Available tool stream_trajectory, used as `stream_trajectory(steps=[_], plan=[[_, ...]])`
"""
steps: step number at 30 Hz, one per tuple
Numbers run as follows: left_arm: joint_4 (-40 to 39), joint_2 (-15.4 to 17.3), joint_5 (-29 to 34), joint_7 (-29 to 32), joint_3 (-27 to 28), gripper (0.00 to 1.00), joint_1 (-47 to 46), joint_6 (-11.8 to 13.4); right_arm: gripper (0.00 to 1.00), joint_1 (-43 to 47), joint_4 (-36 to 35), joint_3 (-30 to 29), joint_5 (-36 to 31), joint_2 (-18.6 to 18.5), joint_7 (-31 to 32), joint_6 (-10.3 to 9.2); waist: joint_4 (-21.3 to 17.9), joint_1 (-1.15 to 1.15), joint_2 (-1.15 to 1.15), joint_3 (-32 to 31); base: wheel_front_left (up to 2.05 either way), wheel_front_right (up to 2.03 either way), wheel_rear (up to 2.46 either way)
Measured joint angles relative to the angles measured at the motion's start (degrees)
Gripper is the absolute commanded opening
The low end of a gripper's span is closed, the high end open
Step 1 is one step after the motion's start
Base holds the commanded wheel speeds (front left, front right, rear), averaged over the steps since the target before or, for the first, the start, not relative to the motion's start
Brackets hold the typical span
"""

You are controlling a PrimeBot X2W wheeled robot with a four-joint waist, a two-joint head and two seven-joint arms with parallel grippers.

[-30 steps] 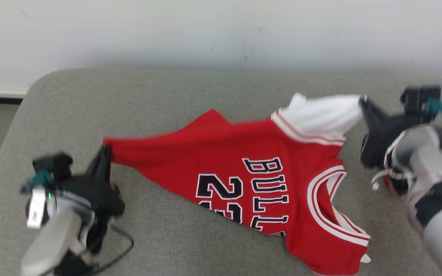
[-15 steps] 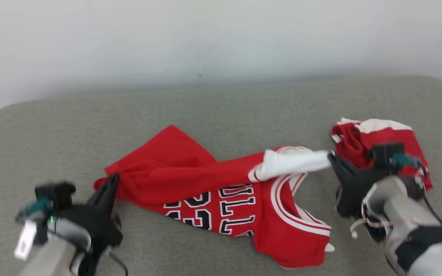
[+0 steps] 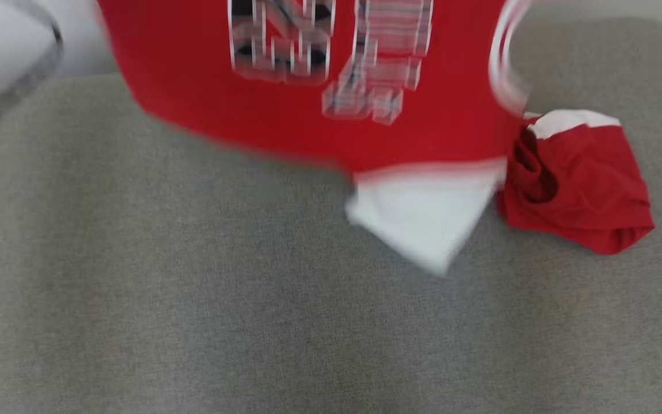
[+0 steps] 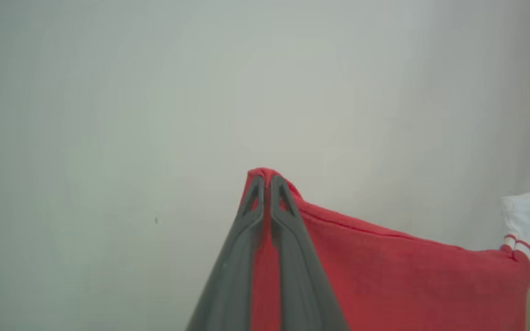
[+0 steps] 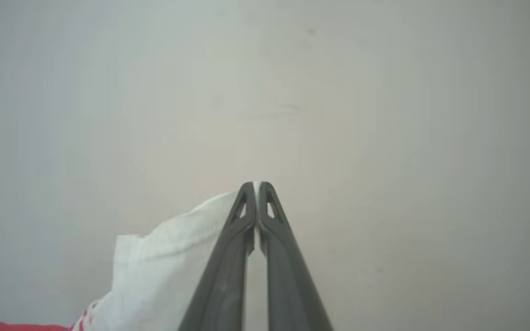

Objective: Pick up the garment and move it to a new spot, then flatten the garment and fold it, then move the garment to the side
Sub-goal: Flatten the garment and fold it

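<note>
The garment point(image 3: 308, 109) is a red jersey with black-and-white lettering and a white sleeve point(image 3: 428, 218). It hangs blurred in the air across the top of the head view, above the grey cushion. In the left wrist view my left gripper point(image 4: 267, 179) is shut on a red corner of the garment point(image 4: 384, 280), against the pale wall. In the right wrist view my right gripper point(image 5: 256, 186) is shut on the edge of the white sleeve point(image 5: 164, 262).
A second crumpled red-and-white cloth point(image 3: 578, 184) lies on the grey cushion point(image 3: 193, 299) at the right. A pale wall point(image 4: 154, 115) stands behind the held jersey.
Both grippers have risen out of the head view, lifting the jersey off the cushion so that it now hangs in the air. The head camera has also shifted.
</note>
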Motion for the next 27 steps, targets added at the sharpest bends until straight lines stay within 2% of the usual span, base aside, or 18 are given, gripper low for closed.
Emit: stream_trajectory(steps=[3, 6, 10, 13, 15, 19, 22, 24, 27], plan=[[-4.53, -1.67, -0.69, -1.46, 1.58, 0.0, -7.06, -0.25, 0.0, -5.24, -3.9, 0.13, -1.4, -1.49, -3.37, 1.42, 0.23, 0.0, 0.0, 2.66, 0.0, 0.0, 0.0], [-6.53, -1.67, -1.04, -2.1, 2.44, 0.0, -7.72, -0.66, 0.0, -6.38, -5.71, 0.08, -1.4, -1.86, -4.93, 2.33, 0.6, 0.0, 0.0, 4.37, 0.0, 0.0, 0.0], [-5.6, 0.78, -1.46, -4.42, 2.74, 0.0, -4.15, -0.66, 0.0, -4.71, -4.82, 0.52, -1.08, -0.94, -8.65, 5.91, 1.56, 0.01, 0.01, 7.41, 0.0, 0.0, 0.0], [-4.86, 1.32, -1.47, -6.7, 1.82, 0.0, 3.57, -0.67, 0.0, 3.06, -3.93, 1.27, 0.47, 0.44, -10.47, 7.72, 2.41, 0.01, 0.01, 8.55, 0.0, 0.0, 0.0], [-4.24, 1.0, -1.62, -7.5, 0.2, 0.0, 9.4, -0.69, 0.0, 10.54, -3.85, 1.64, 1.66, 1.1, -11.41, 8.15, 2.8, 0.02, 0.01, 8.49, 0.0, 0.0, 0.0], [-2.23, -2.24, -3.81, -10.76, -1.24, 0.0, 21.77, -0.7, 0.0, 25.78, -4.76, 1.74, 4.63, 1.7, -13.46, 8.49, 3.16, -0.01, 0.01, 6.97, 0.0, 0.0, 0.0], [-2.22, -3.43, -3.78, -12.35, -4.53, 0.0, 29.12, -0.71, 0.0, 35.27, -6.27, 2.88, 5.47, 1.75, -13.78, 8.65, 3.14, -0.02, 0.01, 5.1, 0.0, 0.0, 0.0], [-2.45, -2.77, -2.64, -12.43, -7.21, 0.0, 32.78, -0.73, 0.0, 40.17, -7.13, 3.98, 6.13, 1.57, -13.78, 8.65, 2.99, -0.02, 0.0, 3.58, 0.0, 0.0, 0.0], [-1.99, -1.64, -2.43, -13.19, -7.83, 0.0, 35.98, -0.73, 0.0, 45.22, -9.16, 4.5, 6.41, 0.48, -14.26, 8.66, 2.78, -0.03, 0.0, 1.22, 0.0, 0.0, 0.0]])
